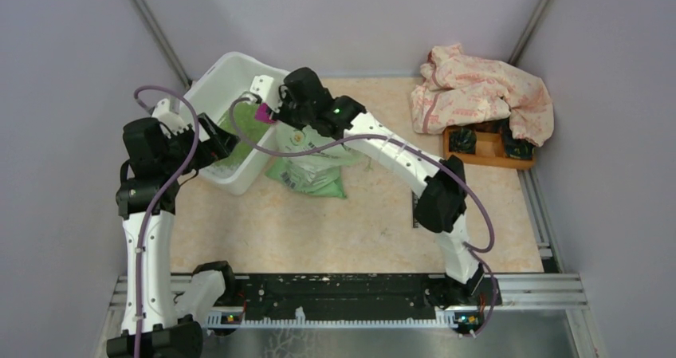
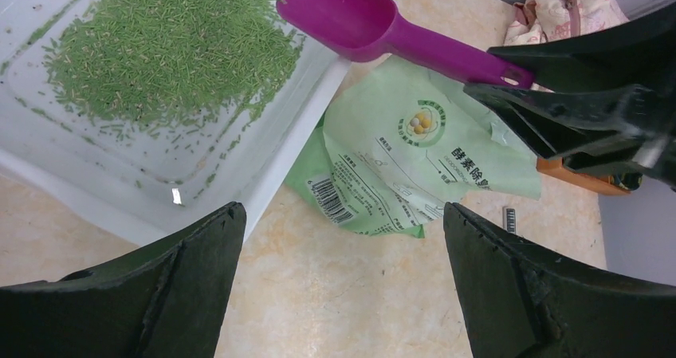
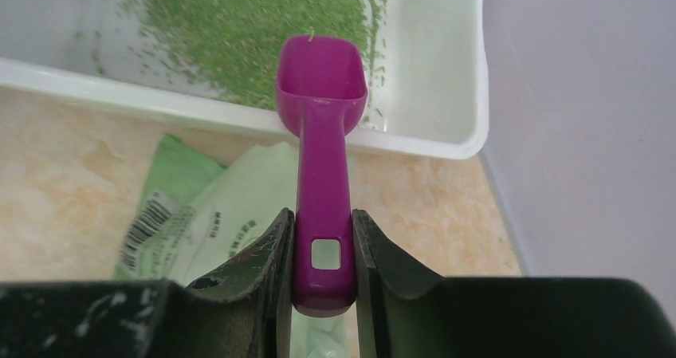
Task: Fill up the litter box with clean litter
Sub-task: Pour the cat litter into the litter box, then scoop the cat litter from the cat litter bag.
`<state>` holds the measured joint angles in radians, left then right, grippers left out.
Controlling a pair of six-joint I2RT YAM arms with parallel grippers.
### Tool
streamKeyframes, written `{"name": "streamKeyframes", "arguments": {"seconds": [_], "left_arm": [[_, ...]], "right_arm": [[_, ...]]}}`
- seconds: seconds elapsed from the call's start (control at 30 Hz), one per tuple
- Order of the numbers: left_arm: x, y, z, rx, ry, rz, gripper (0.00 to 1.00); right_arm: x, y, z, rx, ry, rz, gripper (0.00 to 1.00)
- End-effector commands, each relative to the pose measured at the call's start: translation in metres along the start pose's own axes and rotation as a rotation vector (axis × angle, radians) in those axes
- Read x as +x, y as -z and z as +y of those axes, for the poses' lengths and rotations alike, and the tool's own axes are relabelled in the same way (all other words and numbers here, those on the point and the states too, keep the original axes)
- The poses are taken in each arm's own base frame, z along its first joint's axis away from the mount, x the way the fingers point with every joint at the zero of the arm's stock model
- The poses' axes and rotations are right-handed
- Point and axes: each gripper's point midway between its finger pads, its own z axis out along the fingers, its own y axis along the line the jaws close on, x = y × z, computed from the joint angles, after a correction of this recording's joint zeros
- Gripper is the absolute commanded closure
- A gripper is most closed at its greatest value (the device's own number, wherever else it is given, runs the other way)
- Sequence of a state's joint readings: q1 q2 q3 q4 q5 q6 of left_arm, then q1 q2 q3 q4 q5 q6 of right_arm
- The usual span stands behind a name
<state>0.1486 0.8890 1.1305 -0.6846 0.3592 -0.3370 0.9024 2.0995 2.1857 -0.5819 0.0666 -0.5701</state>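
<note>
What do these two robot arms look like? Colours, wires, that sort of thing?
The left arm and right arm have white shells joined by chunky black joints. A purple cable loops along each. A small green light glows near the right wrist. The left end effector and right end effector each have two black wedge-shaped fingers.

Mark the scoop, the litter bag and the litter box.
purple scoop point(image 3: 321, 71), right wrist view, inside of its bowl.
litter bag point(image 2: 414, 151), left wrist view, printed front face.
litter box point(image 3: 159, 99), right wrist view, near rim.
</note>
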Motion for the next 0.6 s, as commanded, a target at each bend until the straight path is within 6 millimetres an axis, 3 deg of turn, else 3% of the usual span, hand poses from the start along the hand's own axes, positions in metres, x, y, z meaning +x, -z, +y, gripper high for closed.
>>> {"name": "streamKeyframes", "arguments": {"seconds": [0.0, 0.07, 0.23, 0.33, 0.4, 0.57], "left_arm": [[-0.013, 0.008, -0.011, 0.036, -0.018, -0.037, 0.01], [-0.013, 0.006, -0.013, 0.048, -0.011, -0.035, 0.01], [-0.015, 0.006, -0.020, 0.084, -0.002, -0.027, 0.01], [-0.016, 0.004, -0.025, 0.114, 0.002, -0.018, 0.01], [-0.016, 0.001, -0.027, 0.130, 0.010, -0.009, 0.01], [-0.022, -0.006, -0.032, 0.159, 0.012, 0.006, 0.01]], "right_arm": [[-0.080, 0.090, -0.050, -0.010, -0.246, -0.404, 1.00], [-0.079, 0.113, -0.064, -0.039, -0.343, -0.517, 1.00], [-0.068, 0.149, -0.075, -0.108, -0.456, -0.641, 1.00], [-0.051, 0.165, -0.076, -0.107, -0.480, -0.586, 1.00], [-0.045, 0.187, -0.079, -0.090, -0.482, -0.556, 1.00], [-0.015, 0.226, -0.062, -0.080, -0.456, -0.401, 1.00]]}}
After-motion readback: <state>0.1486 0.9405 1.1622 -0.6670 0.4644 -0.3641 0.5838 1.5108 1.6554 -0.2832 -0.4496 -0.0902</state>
